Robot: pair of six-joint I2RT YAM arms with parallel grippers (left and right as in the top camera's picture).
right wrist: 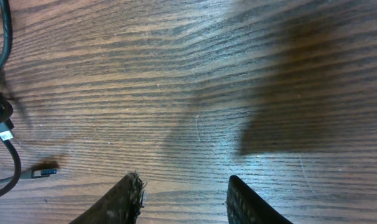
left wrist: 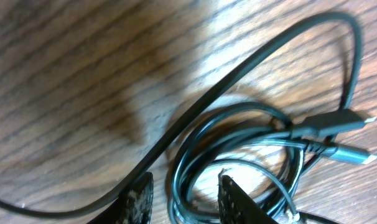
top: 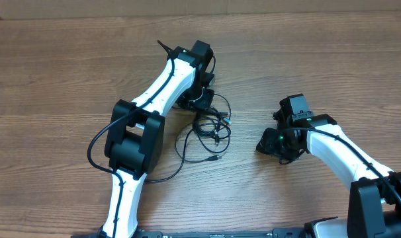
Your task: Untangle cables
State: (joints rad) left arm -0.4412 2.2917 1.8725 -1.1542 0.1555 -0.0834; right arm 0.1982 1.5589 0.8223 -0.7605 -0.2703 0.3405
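R gripper (right wrist: 183, 185): jaws part-open over bare table (right wrist: 269, 74), nothing btwn, well apart from the cables (top: 210, 125). Cables = tangled loops mid-table, btwn both arms. L gripper (left wrist: 183, 186) sits at bundle's far side, jaws narrow-open, strands run thru gap, gap wider than them. Two plugs (left wrist: 344, 121) side by side beyond.

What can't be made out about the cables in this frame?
Left wrist: the cables run off the bottom edge at the left tool; contact unclear.
Overhead: crossings too small to trace; the arm covers that tool's end.
Right wrist: only cable ends show, cut off at the left edge.
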